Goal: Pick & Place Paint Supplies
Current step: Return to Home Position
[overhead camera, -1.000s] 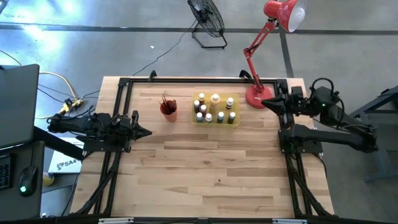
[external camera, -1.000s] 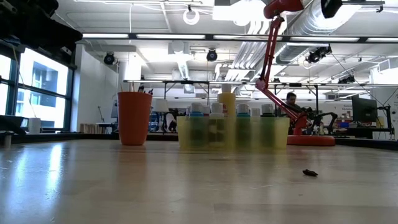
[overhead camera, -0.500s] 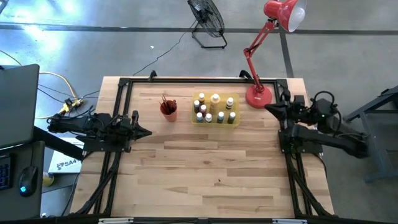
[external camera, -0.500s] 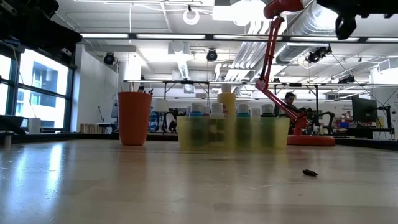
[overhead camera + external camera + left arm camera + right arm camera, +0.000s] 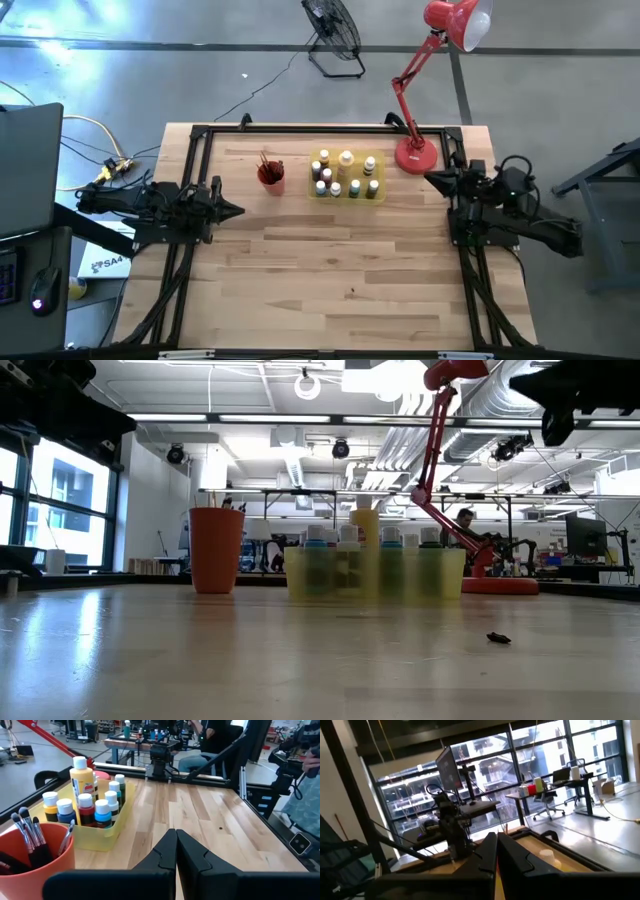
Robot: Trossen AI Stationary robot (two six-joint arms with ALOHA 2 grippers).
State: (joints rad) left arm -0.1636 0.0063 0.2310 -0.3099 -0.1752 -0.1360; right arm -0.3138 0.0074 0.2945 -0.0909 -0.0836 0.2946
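Note:
Several small paint bottles (image 5: 346, 172) with pale caps stand upright in a flat yellow tray (image 5: 346, 197) at the table's far middle; they also show in the left wrist view as bottles (image 5: 95, 810) in the tray (image 5: 107, 839). Dark-handled paintbrushes (image 5: 31, 831) stand bristles up in a red cup (image 5: 271, 176) left of the tray. My left gripper (image 5: 238, 211) is shut at the left edge and points level toward the table's right. My right gripper (image 5: 431, 177) is shut at the right edge, beside the lamp base, raised above the table. Neither touches anything.
A red desk lamp's base (image 5: 416, 157) stands at the far right corner, close to my right gripper. A small dark speck (image 5: 498, 638) lies on the bare wood. A black frame rail (image 5: 320, 128) runs along the table's far edge. The wooden top (image 5: 340, 270) nearer than the tray is bare.
My right arm has folded back toward the table's right edge and come down, bringing its gripper lower and slightly toward the near edge; the gripper stays shut. In the low view the arm has dropped into the upper right corner.

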